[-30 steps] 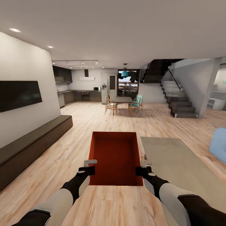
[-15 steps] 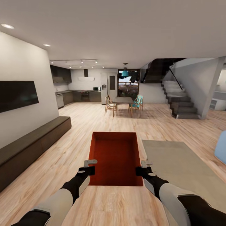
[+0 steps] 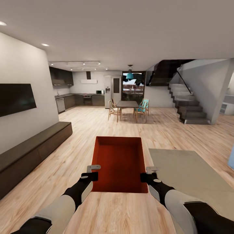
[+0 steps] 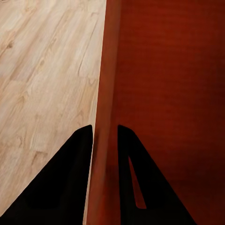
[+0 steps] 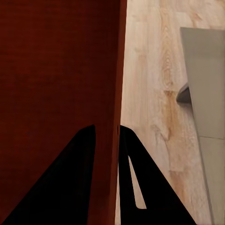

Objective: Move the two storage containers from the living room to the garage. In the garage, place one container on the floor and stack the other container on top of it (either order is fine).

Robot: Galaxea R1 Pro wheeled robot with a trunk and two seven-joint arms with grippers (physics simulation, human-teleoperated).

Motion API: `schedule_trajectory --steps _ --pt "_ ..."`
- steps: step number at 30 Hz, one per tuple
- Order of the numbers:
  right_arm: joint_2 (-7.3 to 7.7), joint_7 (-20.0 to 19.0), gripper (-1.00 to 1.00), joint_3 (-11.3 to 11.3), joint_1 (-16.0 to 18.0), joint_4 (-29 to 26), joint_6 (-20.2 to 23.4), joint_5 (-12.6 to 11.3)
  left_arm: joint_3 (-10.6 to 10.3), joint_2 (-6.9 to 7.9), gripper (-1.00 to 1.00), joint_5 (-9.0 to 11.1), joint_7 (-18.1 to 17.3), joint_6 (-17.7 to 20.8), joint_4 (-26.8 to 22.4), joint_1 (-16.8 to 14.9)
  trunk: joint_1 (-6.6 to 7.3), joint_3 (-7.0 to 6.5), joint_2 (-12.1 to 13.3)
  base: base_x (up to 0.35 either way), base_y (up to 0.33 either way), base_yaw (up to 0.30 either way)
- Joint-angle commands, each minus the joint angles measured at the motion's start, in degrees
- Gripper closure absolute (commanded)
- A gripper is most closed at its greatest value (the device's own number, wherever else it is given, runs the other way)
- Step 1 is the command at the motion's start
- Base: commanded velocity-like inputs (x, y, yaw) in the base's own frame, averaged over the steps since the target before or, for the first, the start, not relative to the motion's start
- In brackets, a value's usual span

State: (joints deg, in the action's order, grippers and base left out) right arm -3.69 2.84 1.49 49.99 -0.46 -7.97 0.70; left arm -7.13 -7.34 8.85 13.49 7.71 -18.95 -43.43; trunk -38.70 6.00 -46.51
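The left gripper (image 3: 93,171) pinches the left wall of the plain orange-red open-topped storage box (image 3: 119,162), one finger each side; the right gripper (image 3: 148,173) clamps the right wall likewise. The box hangs level between them above the light wood plank floor (image 3: 81,143), long axis pointing straight ahead toward the dining table (image 3: 127,104), beside the grey rug (image 3: 182,169)

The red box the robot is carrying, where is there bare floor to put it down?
The storage container hangs between the left gripper and right gripper. Bare wood floor lies between the dark low cabinet and grey rug. It gets crowded by the dining table and its chairs.
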Motion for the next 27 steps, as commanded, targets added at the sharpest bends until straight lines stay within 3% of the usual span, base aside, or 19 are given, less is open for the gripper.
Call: schedule_trajectory --steps 1,27 --pt "0.0 0.3 1.0 -0.2 0.0 0.2 -0.2 -0.5 5.2 3.09 1.0 -1.0 0.8 -3.0 -1.0 -0.1 -0.05 0.1 -0.1 0.321 0.0 0.0" --pt "0.01 -0.1 1.0 -0.2 0.0 0.3 -0.1 -0.5 5.2 3.1 1.0 -1.1 0.8 -3.0 -1.0 -0.1 -0.05 0.1 -0.1 0.321 0.0 0.0"
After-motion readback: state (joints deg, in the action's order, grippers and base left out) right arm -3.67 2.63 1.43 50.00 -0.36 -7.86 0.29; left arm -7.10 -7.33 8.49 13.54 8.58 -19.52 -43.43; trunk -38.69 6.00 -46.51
